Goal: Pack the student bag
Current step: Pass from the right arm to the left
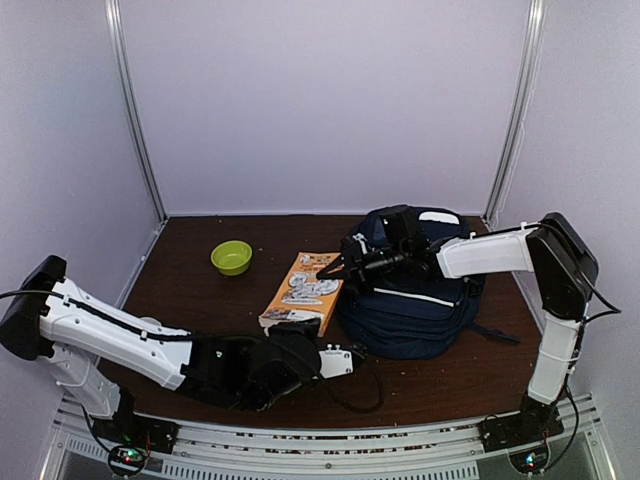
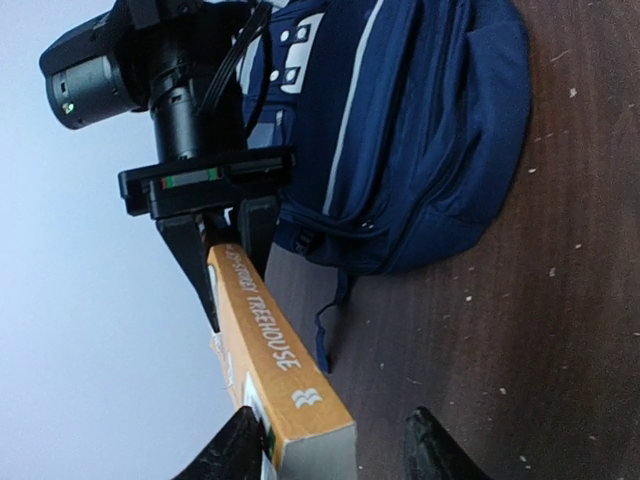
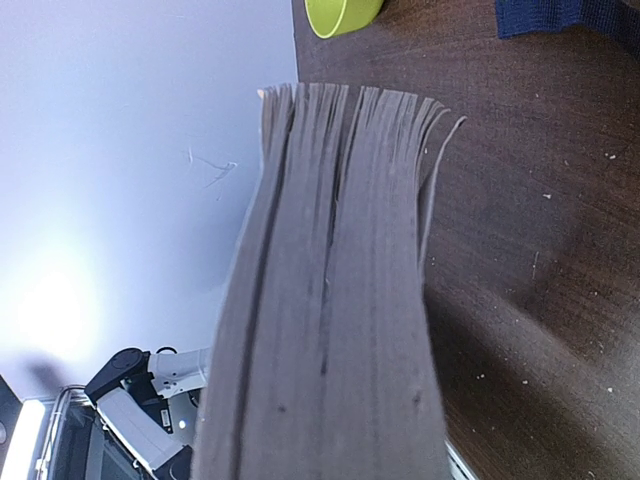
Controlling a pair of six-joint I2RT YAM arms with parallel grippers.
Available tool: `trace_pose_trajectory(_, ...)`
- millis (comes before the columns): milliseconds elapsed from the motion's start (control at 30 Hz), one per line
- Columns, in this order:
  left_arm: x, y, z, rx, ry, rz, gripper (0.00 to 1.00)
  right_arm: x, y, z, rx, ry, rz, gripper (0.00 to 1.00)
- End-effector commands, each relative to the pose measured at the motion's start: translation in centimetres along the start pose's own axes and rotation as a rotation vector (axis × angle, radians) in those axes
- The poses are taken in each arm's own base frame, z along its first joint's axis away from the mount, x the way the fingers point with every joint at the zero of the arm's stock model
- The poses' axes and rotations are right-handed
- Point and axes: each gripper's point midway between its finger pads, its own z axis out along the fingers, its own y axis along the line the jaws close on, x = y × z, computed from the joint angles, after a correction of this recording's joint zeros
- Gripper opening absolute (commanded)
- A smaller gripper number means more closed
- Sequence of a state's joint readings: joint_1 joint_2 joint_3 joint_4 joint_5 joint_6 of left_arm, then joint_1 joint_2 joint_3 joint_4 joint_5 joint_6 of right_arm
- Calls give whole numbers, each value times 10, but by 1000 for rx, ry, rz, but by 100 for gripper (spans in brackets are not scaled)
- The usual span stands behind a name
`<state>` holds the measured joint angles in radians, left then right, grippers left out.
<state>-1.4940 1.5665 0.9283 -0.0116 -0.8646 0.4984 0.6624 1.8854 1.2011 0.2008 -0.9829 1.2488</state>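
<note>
Right fingers (image 2: 190,265) pinch orange paperback (image 2: 275,350) at its far end; left fingers (image 2: 235,455) spread astride near end. Navy fabric student bag (image 1: 420,310) slumps on worktop (image 1: 200,300) beside right fingers; long axis unclear.

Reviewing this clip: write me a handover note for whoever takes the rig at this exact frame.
Left gripper: open, fingers straddling the near end of the orange book, not clamped.
Right gripper: reaching over the student bag, apparently shut on the book's far end.
The bag lies on the table right of the book; a green bowl sits apart, left of the book.
Done: book gripped, not yet in the bag.
Remaining: get the book into the bag; whether the bag is unzipped cannot be told.
</note>
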Motion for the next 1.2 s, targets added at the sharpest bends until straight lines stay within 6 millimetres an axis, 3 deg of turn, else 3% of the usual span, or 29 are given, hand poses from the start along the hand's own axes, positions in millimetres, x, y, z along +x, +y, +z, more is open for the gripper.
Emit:
trace_pose_trajectory(0,18,24,13,-149,98,8,50,7,37,-10,-98,22,-66,0)
trace_pose_trajectory(233,33,56,21,-314,176,-43,44,9,35,-11,-101,24,-51,0)
trace_pose_trajectory(433,37,78,16,-388,174,-115,11,9,43,-13,-126,14,-81,1)
trace_pose_trajectory(500,39,86,15,-416,178,-140,0,7,46,-15,-121,-1,-120,21)
trace_pose_trajectory(633,40,111,6,-450,159,-238,0,9,45,-25,-60,-50,-222,65)
trace_pose_trajectory(667,41,118,4,-456,157,-275,0,10,46,-28,-52,-64,-241,77)
trace_pose_trajectory(700,44,126,2,-459,159,-314,0,11,47,-33,-37,-80,-264,98)
trace_pose_trajectory(867,69,165,-6,-440,147,-565,0,9,43,-53,11,-121,-369,100)
trace_pose_trajectory(933,88,178,-9,-408,148,-714,0,6,46,-67,17,-147,-440,100)
trace_pose_trajectory(1033,110,192,-13,-336,82,-974,0,-3,52,-96,106,-193,-631,100)
trace_pose_trajectory(1167,116,199,-20,-222,-89,-1231,0,-19,50,-138,308,-284,-794,96)
